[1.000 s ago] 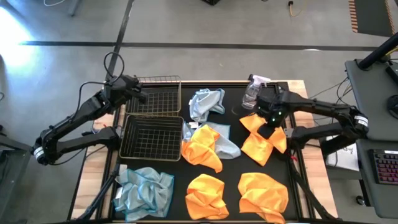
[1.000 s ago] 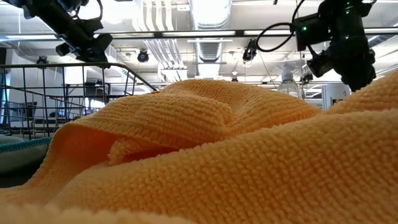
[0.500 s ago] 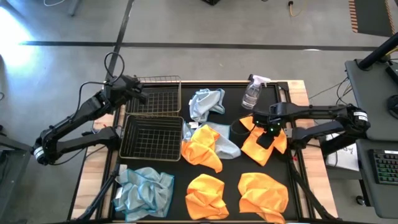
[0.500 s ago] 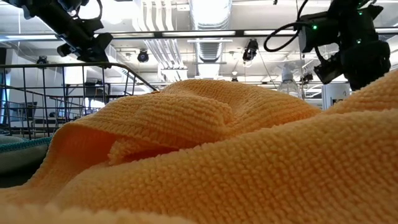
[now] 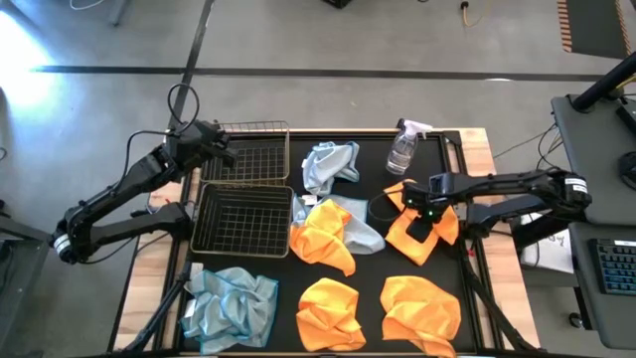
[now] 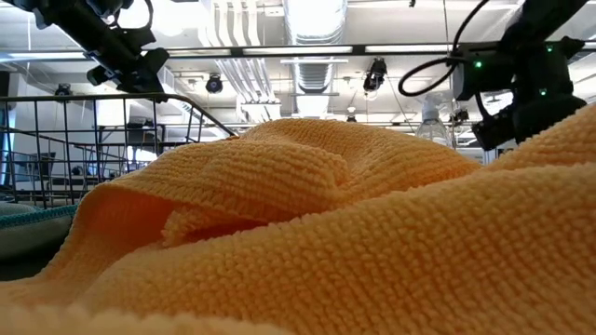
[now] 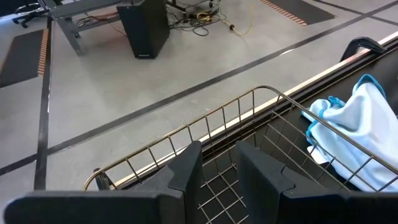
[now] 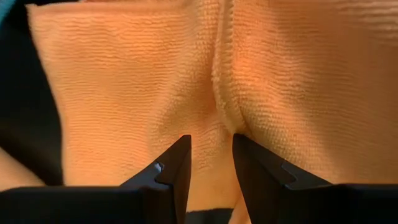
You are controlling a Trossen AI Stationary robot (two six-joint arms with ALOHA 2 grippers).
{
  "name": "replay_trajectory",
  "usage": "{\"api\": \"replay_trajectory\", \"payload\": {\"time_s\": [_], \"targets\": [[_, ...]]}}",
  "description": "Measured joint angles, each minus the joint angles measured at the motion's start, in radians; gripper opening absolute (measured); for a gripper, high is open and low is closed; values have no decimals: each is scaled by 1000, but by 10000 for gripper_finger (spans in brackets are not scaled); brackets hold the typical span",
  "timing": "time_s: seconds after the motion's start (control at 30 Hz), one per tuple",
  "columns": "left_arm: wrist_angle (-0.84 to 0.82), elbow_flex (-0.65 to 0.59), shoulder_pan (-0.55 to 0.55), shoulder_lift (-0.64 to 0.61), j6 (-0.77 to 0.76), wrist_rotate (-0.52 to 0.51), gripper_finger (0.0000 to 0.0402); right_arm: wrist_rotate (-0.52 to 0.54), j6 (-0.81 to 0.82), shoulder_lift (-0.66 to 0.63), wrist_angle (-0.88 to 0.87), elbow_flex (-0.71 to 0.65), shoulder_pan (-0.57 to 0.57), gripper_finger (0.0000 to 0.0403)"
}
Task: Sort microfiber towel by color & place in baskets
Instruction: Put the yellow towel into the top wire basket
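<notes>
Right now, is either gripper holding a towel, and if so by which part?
Nothing is held. The right gripper hovers open just above an orange towel, its fingers apart with no cloth between them. The left gripper waits open over the far basket.

Overhead light is even on my table; its black mat [image 5: 376, 257] shows almost no shadow. Strong white glare washes the floor [image 5: 30, 75] at the upper left of the high view.

Low view: backlit. Ceiling strip lights [image 6: 312, 49] blow out white, so my arms read as near silhouettes against them (little surface detail). The orange towel [image 6: 307, 242] fills the lens, its nearest loops soft at the bottom edge, sharper mid-fold.

Left wrist view: bright, flat daylight tone, my dark fingers [image 7: 186, 171] slightly soft up close.

Right wrist view: warm, dim, orange cloth [image 8: 273, 81] weave crisp, shadow darkening one side.
</notes>
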Motion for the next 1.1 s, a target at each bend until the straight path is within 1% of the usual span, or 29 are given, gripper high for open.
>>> {"api": "replay_trajectory", "payload": {"time_s": [0.4, 0.6, 0.7, 0.83, 1.0, 1.1], "targets": [[0, 0, 0, 0, 0, 1, 84, 4, 5, 0, 63, -68, 0, 112], [0, 0, 0, 0, 0, 1, 84, 33, 108, 0, 91, -94, 0, 112], [0, 0, 0, 0, 8, 1, 84, 42, 113, 0, 105, -99, 0, 112], [0, 0, 0, 0, 16, 1, 84, 85, 114, 0, 132, -99, 0, 112], [-1, 0, 0, 0, 18, 1, 84, 90, 144, 0, 140, -99, 0, 111], [-4, -1, 0, 0, 18, 1, 84, 89, 163, 0, 140, -99, 0, 104]]}}
